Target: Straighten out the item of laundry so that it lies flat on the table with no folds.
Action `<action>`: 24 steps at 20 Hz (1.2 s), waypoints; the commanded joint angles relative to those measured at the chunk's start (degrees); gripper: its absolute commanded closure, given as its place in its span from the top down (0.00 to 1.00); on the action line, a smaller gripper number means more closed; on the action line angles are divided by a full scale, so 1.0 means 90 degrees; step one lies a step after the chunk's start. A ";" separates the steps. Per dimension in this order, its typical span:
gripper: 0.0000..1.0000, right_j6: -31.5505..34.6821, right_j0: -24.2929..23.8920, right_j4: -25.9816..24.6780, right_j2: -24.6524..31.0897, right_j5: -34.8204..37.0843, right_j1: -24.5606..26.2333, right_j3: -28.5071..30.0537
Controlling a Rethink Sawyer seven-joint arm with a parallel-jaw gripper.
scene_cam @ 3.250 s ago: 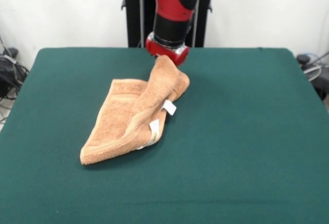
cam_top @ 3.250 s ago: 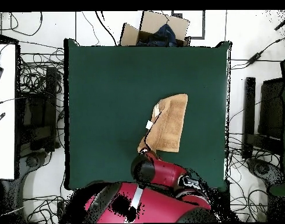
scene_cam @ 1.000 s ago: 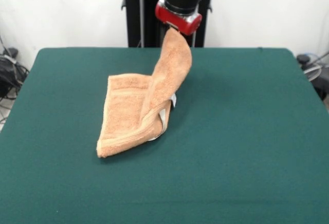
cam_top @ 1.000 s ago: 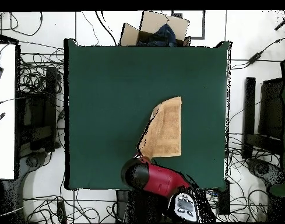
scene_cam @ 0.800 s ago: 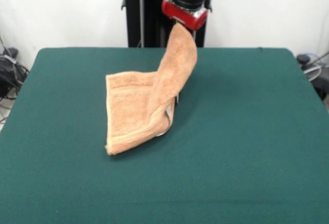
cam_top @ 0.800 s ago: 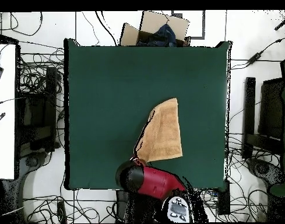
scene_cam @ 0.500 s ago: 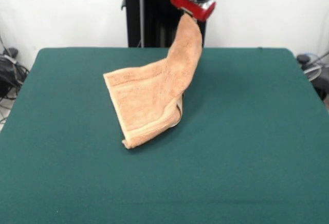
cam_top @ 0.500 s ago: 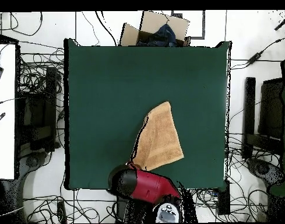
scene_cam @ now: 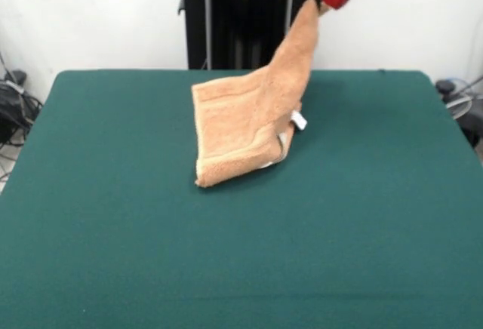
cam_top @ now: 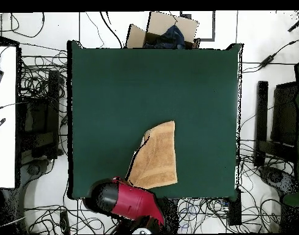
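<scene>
The item of laundry (scene_cam: 249, 118), a peach-orange towel, hangs by one corner from my gripper (scene_cam: 314, 0) at the top of the front view. Its raised part stretches down in a narrow strip. Its lower part rests on the green table (scene_cam: 362, 216), still doubled over, with a white tag (scene_cam: 299, 121) showing at the right edge. The gripper is shut on the raised corner. From overhead the towel (cam_top: 158, 156) lies near the table's bottom edge, and the red arm (cam_top: 118, 199) covers the gripper and the held corner.
A black pedestal (scene_cam: 234, 19) stands behind the table's far edge. Overhead, an open cardboard box (cam_top: 164, 27) sits past the table's top edge, a white bench (cam_top: 3, 116) stands at the left, and cables lie on the floor all around.
The gripper has risen and moved right in the front view, still holding the corner. The towel was dragged right and toward the far edge, and its lifted strip is longer.
</scene>
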 commanded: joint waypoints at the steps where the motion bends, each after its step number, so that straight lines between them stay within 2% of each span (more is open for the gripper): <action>1: 0.00 0.2288 0.0360 0.0613 -0.0361 0.1178 -0.0001 -0.0089; 8: 0.00 0.2272 0.0353 0.0532 -0.0540 0.1798 -0.0146 -0.0370; 17: 0.00 0.2270 0.0383 0.0564 -0.0593 0.1926 -0.0267 -0.0351; 19: 0.00 0.2124 0.0301 0.0617 -0.0476 0.1499 -0.0245 -0.0180; 22: 0.00 0.1700 -0.0142 0.0878 0.0107 -0.0077 -0.0235 0.0635; 24: 0.00 0.1679 -0.0271 0.0895 0.0345 -0.0722 -0.0165 0.0932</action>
